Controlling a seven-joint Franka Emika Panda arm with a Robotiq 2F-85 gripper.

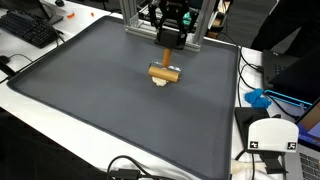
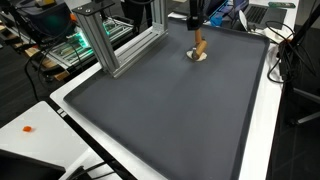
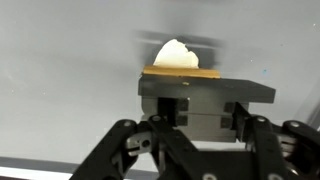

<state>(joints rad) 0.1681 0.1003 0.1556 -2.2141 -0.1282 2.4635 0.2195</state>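
My gripper (image 1: pixel 168 40) hangs over the far part of a dark grey mat (image 1: pixel 110 110). It is shut on the upright handle of a wooden mallet-like tool (image 1: pixel 165 70). The tool's cylindrical head rests on a small white lump (image 1: pixel 161 83) lying on the mat. In an exterior view the gripper (image 2: pixel 197 20) holds the tool (image 2: pixel 198 46) above the lump (image 2: pixel 199 58). In the wrist view the jaws (image 3: pixel 188 108) are partly open. The wooden head (image 3: pixel 182 72) and the white lump (image 3: pixel 176 53) show beyond them. The handle is hidden between the fingers.
An aluminium frame (image 1: pixel 135 20) stands at the mat's far edge, close to the gripper; it also shows in an exterior view (image 2: pixel 105 45). A keyboard (image 1: pixel 30 28), a blue object (image 1: pixel 258 98), a white device (image 1: pixel 270 135) and cables (image 1: pixel 130 170) lie off the mat.
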